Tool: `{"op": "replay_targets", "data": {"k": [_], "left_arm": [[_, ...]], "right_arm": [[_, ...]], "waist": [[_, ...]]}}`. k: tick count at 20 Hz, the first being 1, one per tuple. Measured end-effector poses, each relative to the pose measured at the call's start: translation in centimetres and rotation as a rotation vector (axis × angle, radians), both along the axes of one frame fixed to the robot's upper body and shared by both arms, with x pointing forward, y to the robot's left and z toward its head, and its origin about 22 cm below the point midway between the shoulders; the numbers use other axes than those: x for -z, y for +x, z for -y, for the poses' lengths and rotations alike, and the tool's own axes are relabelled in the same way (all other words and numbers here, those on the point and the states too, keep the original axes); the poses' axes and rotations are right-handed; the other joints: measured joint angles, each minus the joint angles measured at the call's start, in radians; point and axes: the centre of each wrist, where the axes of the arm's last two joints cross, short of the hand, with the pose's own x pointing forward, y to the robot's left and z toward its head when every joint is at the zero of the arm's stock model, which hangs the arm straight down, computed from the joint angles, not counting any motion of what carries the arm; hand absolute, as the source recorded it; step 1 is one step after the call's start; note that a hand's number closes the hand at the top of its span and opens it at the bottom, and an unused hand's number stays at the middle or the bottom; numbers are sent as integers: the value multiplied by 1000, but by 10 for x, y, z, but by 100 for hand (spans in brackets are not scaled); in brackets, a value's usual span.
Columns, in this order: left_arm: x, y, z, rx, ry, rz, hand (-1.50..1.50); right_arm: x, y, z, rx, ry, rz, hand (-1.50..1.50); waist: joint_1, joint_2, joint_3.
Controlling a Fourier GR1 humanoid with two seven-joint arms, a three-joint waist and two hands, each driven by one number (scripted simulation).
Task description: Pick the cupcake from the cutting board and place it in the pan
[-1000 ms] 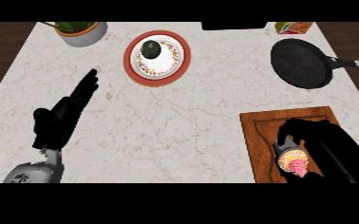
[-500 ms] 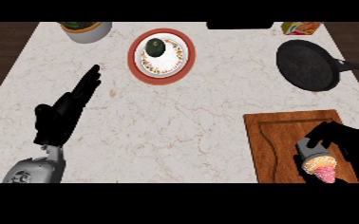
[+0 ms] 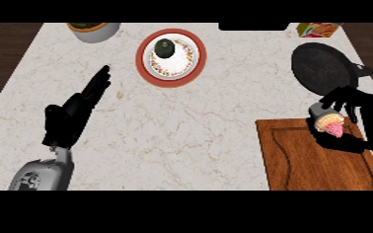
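Note:
The cupcake [image 3: 332, 126], pink-frosted in a grey wrapper, lies tipped on its side in my right hand [image 3: 348, 103], whose black fingers curl round it. It hangs over the far edge of the wooden cutting board [image 3: 306, 163] at the lower right. The black pan [image 3: 320, 66] sits just beyond, at the right edge, its near rim close to my fingers. My left hand [image 3: 73, 113] rests open at the left, fingers straight and pointing away.
A red-rimmed plate [image 3: 172, 57] holding a dark green fruit stands at the top centre. A potted plant sits at the top left corner and a colourful packet [image 3: 319, 28] at the top right. The counter's left edge borders dark wood flooring.
My right hand has carried the cupcake away from the board's middle, up toward the pan. The view has shifted a little. The left hand has stayed as it was.

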Motion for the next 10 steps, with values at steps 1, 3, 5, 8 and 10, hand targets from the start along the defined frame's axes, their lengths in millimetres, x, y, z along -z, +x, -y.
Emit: {"op": "replay_targets", "data": {"k": [1, 3, 5, 8, 10], "left_arm": [[2, 0, 1, -1, 0, 5, 0], [4, 0, -1, 4, -1, 3, 0], [1, 0, 0, 5, -2, 4, 0], [-1, -1, 4, 13, -5, 7, 0], [-1, -2, 3, 17, -2, 7, 0]], "right_arm": [[6, 8, 8, 11, -6, 6, 150], [11, 26, 15, 35, -20, 16, 150], [14, 44, 23, 67, -26, 36, 150], [20, 66, 47, 107, -35, 60, 150], [30, 79, 52, 120, -44, 69, 150]], "waist": [[3, 1, 0], [4, 1, 0], [8, 2, 0], [14, 4, 1], [16, 4, 1]]}}
